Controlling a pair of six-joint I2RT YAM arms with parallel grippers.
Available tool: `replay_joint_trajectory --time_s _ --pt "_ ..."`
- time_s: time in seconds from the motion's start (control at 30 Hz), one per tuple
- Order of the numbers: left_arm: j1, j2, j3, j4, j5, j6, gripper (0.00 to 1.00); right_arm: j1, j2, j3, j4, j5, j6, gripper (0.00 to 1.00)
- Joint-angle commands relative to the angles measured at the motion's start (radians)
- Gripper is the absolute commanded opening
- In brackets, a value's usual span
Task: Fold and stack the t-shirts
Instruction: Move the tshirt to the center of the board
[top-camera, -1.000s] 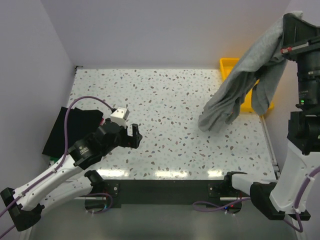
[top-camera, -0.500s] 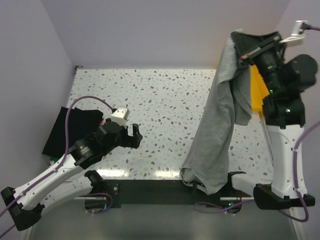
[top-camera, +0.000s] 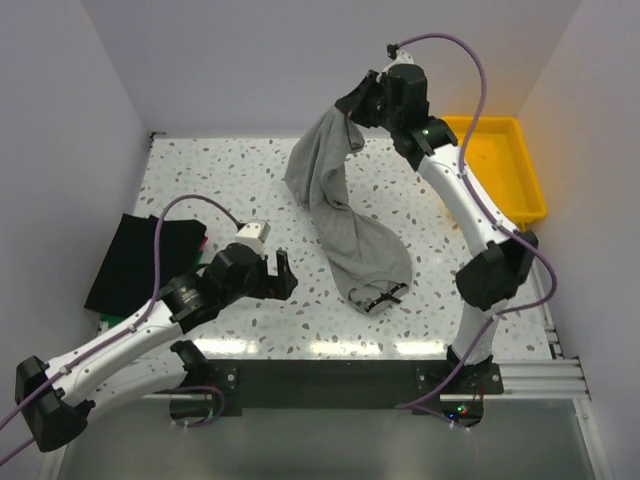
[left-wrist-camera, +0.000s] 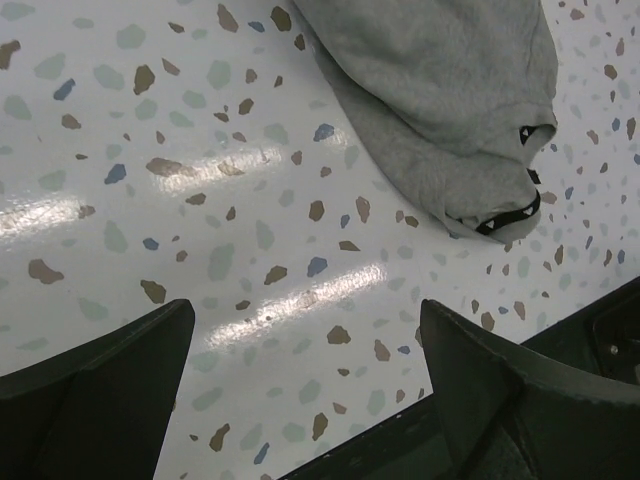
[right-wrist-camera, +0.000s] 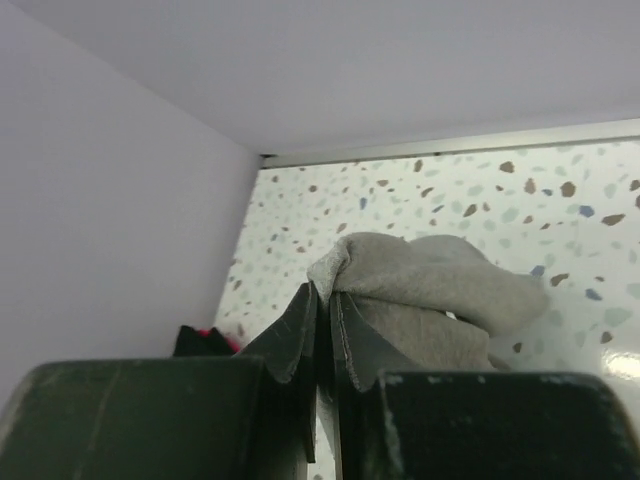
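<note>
A heather-grey t-shirt (top-camera: 335, 205) hangs from my right gripper (top-camera: 352, 108), which is shut on its upper edge high over the back of the table. The shirt's lower end (left-wrist-camera: 440, 120) lies crumpled on the speckled table, its collar with black trim facing the front edge. In the right wrist view the grey fabric (right-wrist-camera: 430, 290) is pinched between the nearly closed fingers (right-wrist-camera: 345, 335). My left gripper (top-camera: 272, 272) stands open well above the table, left of the shirt's lower end, with nothing between its fingers (left-wrist-camera: 100, 390). A folded black t-shirt (top-camera: 140, 255) lies at the table's left edge.
A yellow tray (top-camera: 495, 165) sits at the back right of the table. White walls close in the left, back and right sides. A black rail (top-camera: 330, 375) runs along the near edge. Something red and green shows beside the black shirt (top-camera: 203, 243).
My right arm has swung from the far right across to the back middle, carrying the grey shirt with it; the shirt's lower end now rests on the table. The left gripper shifted slightly right.
</note>
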Motion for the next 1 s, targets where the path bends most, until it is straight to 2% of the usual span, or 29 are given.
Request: replay_joint_trajectory --time_s 0.0,0.1,0.2,0.37,0.47,0.63,0.9,0.93,0.97 --pt "-0.003 0.031 -0.029 0.147 0.088 -0.067 1.0 -0.027 0.091 0.186 -0.143 0.084 -0.119 0.06" --pt "-0.015 0.092 -0.039 0.219 0.113 -0.087 0.99 -0.093 0.095 0.144 -0.158 0.069 -0.105 0.05" --pt "-0.038 0.204 -0.03 0.3 0.11 -0.113 0.98 -0.182 0.046 -0.005 -0.077 0.013 -0.048 0.04" --pt "-0.145 0.46 0.091 0.348 0.029 -0.133 0.97 -0.254 -0.008 -0.15 -0.037 -0.026 -0.044 0.04" --pt "-0.177 0.665 0.19 0.339 -0.015 -0.141 0.95 -0.28 -0.037 -0.224 -0.019 -0.046 -0.045 0.03" --pt "-0.197 0.803 0.286 0.379 -0.028 -0.155 0.94 -0.314 -0.082 -0.309 0.009 -0.064 -0.044 0.01" --pt "-0.199 0.912 0.331 0.324 -0.084 -0.182 0.67 -0.349 -0.16 -0.407 0.027 -0.076 -0.05 0.01" --pt "-0.199 0.919 0.332 0.325 -0.09 -0.184 0.62 -0.355 -0.172 -0.413 0.033 -0.078 -0.048 0.01" --pt "-0.199 0.933 0.336 0.327 -0.09 -0.185 0.51 -0.357 -0.177 -0.425 0.036 -0.08 -0.047 0.01"
